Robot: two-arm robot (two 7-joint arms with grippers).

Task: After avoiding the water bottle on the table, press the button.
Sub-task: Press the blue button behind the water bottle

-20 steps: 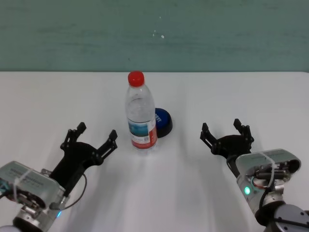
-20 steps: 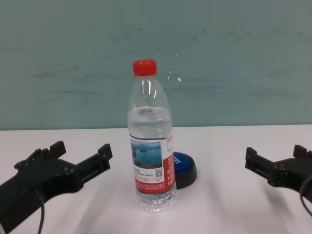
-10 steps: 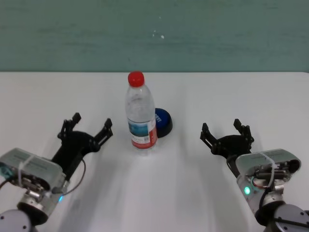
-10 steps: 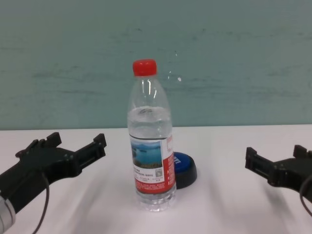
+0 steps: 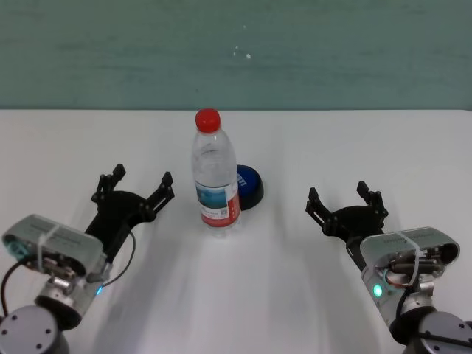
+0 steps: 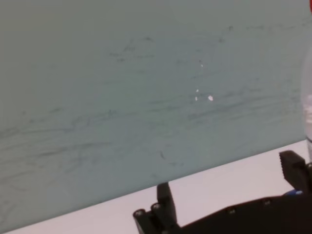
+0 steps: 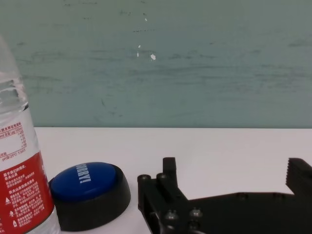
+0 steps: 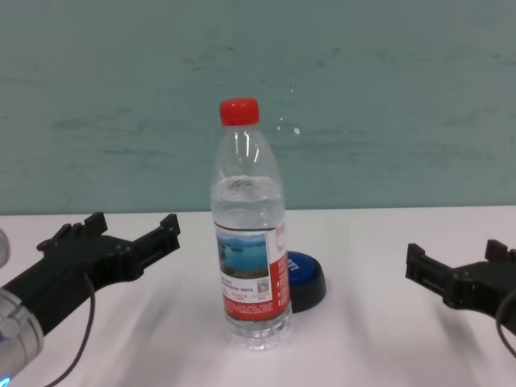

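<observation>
The water bottle (image 5: 214,173) stands upright mid-table, clear with a red cap and red-and-white label; it also shows in the chest view (image 8: 249,234) and at the edge of the right wrist view (image 7: 22,170). The blue button (image 5: 249,186) on a black base sits right behind it, partly hidden; it also shows in the chest view (image 8: 309,279) and in the right wrist view (image 7: 88,192). My left gripper (image 5: 133,187) is open and empty, left of the bottle; it also shows in the chest view (image 8: 125,232). My right gripper (image 5: 344,200) is open and empty, right of the button.
The white table (image 5: 310,140) runs back to a teal wall (image 5: 295,44). Nothing else stands on it.
My left gripper has moved away from me and swung slightly, staying open. The right arm, bottle and button have not moved.
</observation>
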